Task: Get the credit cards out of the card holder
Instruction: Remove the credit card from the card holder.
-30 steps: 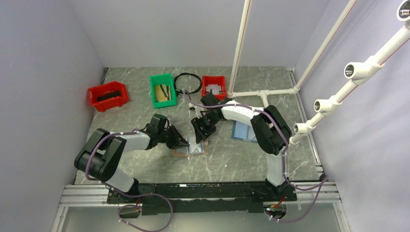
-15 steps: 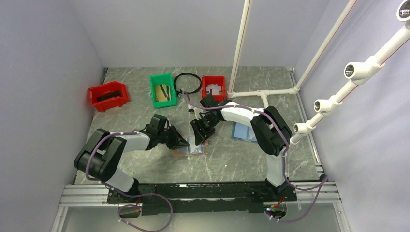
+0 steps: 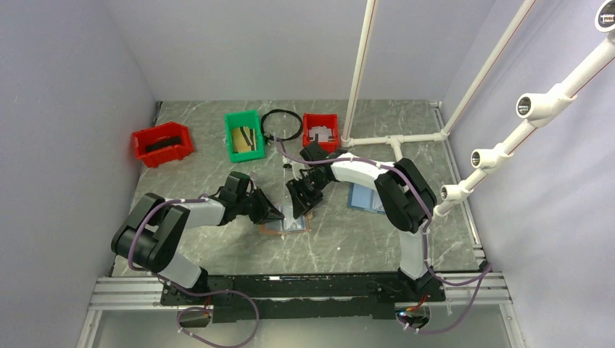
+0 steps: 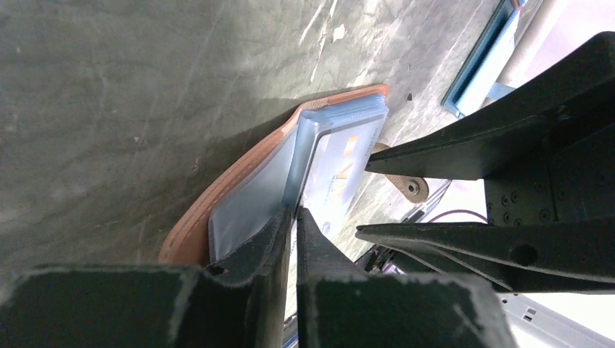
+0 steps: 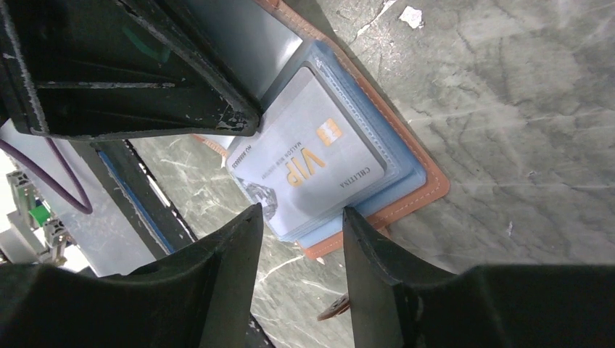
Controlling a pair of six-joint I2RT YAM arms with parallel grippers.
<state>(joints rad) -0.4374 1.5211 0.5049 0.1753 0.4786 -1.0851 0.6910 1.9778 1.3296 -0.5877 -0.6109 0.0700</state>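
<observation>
Credit card (image 5: 312,170) sits in top pocket of card holder (image 5: 428,190), open on table (image 3: 217,246). Likely thin, stiff, slick, so grab its short edge. Left gripper (image 4: 294,214) pinches 1 page; right gripper (image 5: 300,217) is spread over the card.

A dark grey marbled tabletop (image 3: 232,250) bears a red plastic bin (image 3: 162,143) at far left; a green plastic bin (image 3: 244,135) just beside a black cable loop (image 3: 281,125); a second red bin (image 3: 320,130); a blue-covered flat wallet (image 3: 361,197) to the right; white plastic pipes (image 3: 360,72) rise behind.
</observation>
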